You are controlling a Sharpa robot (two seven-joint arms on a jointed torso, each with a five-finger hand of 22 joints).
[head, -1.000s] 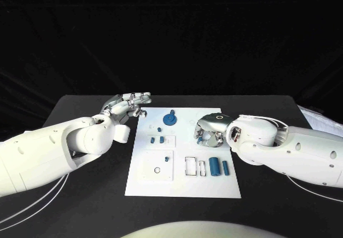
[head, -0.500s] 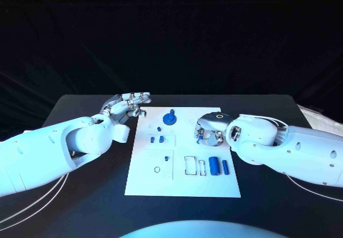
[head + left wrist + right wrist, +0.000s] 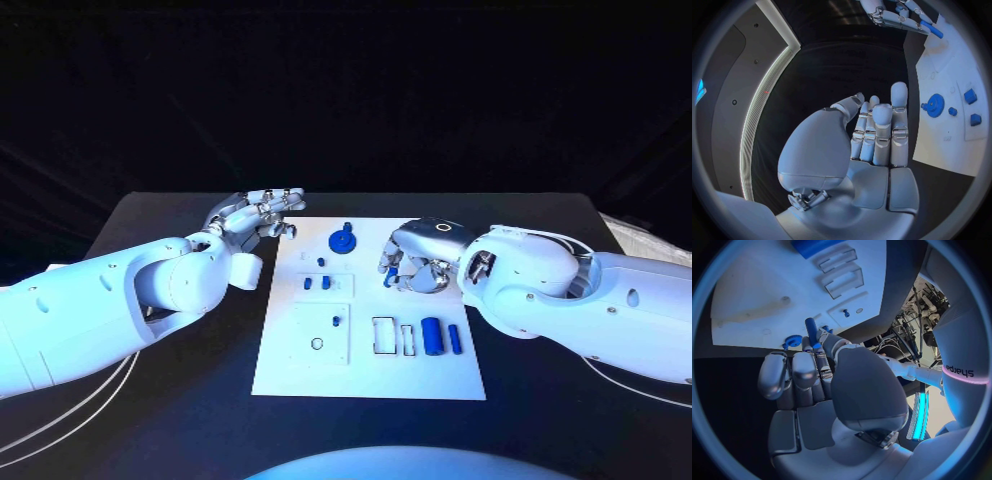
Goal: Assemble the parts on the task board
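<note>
- The right hand pinches a thin blue pin in its fingertips, above the middle of the task board.
- The left hand hovers at the board's far left corner, fingers apart, holding nothing.
- To do this step well, I think the pin should stay upright and come straight down over its hole.
- Since the earlier frame, the right hand has moved a little left, toward the blue gear.
</note>
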